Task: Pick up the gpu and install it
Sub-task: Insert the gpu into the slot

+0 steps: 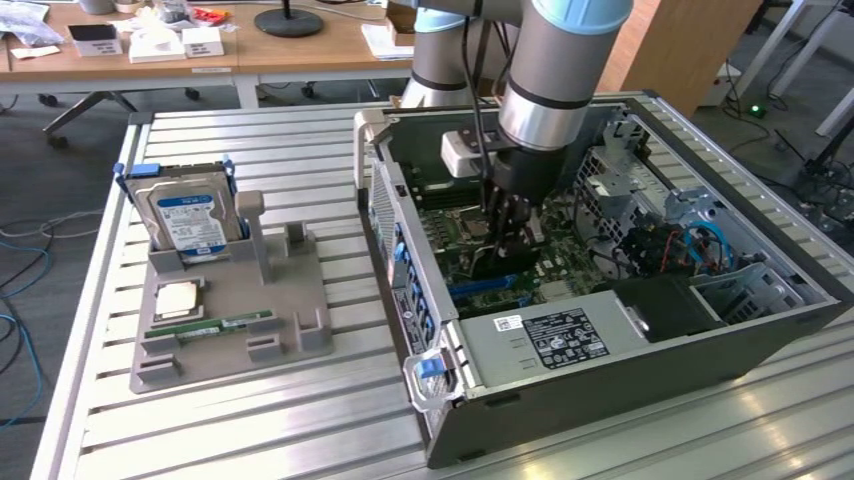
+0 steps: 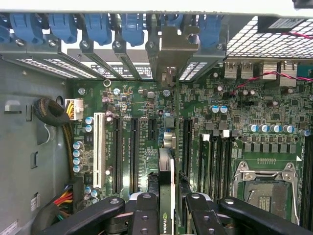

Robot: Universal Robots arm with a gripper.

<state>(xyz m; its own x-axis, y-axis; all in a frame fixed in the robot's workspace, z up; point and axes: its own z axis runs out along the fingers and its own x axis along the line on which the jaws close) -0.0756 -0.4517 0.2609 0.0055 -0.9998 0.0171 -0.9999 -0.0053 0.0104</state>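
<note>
A slatted aluminium desk (image 1: pixel 267 420) lies under even, bright light. Behind the desk stands a wooden table (image 1: pixel 307 50) carrying white boxes (image 1: pixel 200 42) and a round black stand base (image 1: pixel 288 22). Beside the desk, at the exterior view's left, loose blue cables (image 1: pixel 16 285) lie on grey floor (image 1: pixel 54 170). A wooden panel (image 1: pixel 681 50) rises behind the desk.

Bright, even light fills the exterior view: the slatted metal desk (image 1: pixel 240 430) gleams pale, with the strongest sheen at the exterior view's lower right, while the inside of the computer case (image 1: pixel 641 385) lies in deeper shade. In the wrist view the motherboard (image 2: pixel 146 98) is evenly lit, the case's rim beyond it is washed out to white, and the black hand (image 2: pixel 168 200) gripping the gpu (image 2: pixel 166 171) sits dark
</note>
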